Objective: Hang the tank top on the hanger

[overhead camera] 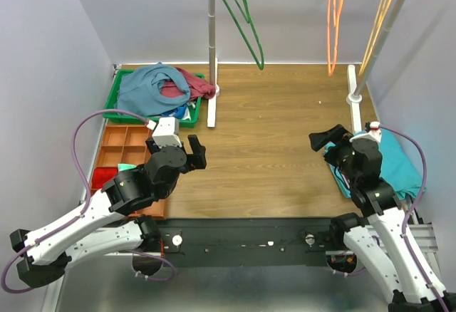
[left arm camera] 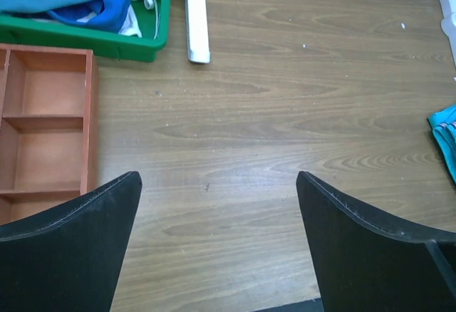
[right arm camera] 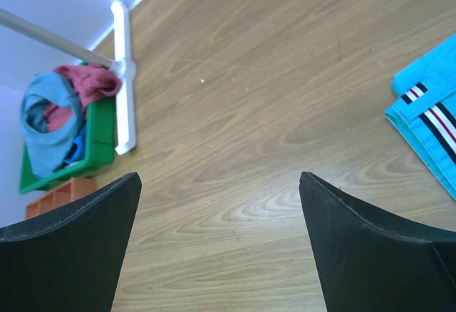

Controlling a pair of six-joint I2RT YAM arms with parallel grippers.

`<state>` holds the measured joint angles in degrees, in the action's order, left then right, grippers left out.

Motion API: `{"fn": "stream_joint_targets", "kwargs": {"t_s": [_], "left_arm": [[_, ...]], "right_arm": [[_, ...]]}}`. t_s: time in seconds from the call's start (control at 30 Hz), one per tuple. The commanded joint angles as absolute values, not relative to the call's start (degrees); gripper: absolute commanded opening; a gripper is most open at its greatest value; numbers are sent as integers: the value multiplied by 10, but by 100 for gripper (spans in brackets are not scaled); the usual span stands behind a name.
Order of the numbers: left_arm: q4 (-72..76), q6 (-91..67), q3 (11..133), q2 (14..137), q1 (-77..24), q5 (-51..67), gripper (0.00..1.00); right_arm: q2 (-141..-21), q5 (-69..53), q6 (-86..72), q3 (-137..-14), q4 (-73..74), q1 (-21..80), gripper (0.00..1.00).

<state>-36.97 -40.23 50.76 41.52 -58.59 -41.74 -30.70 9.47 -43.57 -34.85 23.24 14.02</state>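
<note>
The tank top (overhead camera: 144, 87) lies heaped with a maroon garment (overhead camera: 187, 84) in the green bin (overhead camera: 114, 115) at the far left edge of the wooden surface (overhead camera: 278, 134). Nearest, the left hand (overhead camera: 195, 152) and the right hand (overhead camera: 325, 139) hover with fingers spread, gripping nothing, bare wood between them. Both wrist views show stripes on the teal cloth (right arm camera: 431, 112). Only the top view shows the green hanger (overhead camera: 242, 16), hanging high beside the white post (overhead camera: 211, 34) at the back.

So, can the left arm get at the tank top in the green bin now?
Probably yes. The left gripper is open and empty, the tank top lies exposed in the green bin, and only a low orange tray lies between.
</note>
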Motion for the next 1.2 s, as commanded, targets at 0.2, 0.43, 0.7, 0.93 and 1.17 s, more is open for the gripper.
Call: {"fn": "stream_joint_targets", "kwargs": {"t_s": [0.2,0.43,0.7,0.93,1.17], "left_arm": [[-433,-475,486,389,-586,-431,99],[-427,-483,464,343,-586,-446,99],[-426,-504,482,367,-586,-503,99],[-351,-401,580,489,-356,-406,99],[-252,-394,661,716,-90,-166,90]], "right_arm": [[-347,137,-403,-338,258,138,100],[-363,141,-396,-349,256,138,100],[-386,67,-373,-337,215,138,100],[-417,-18,-378,-321,177,138,100],[-407,-22,-372,-316,179,138,100]]}}
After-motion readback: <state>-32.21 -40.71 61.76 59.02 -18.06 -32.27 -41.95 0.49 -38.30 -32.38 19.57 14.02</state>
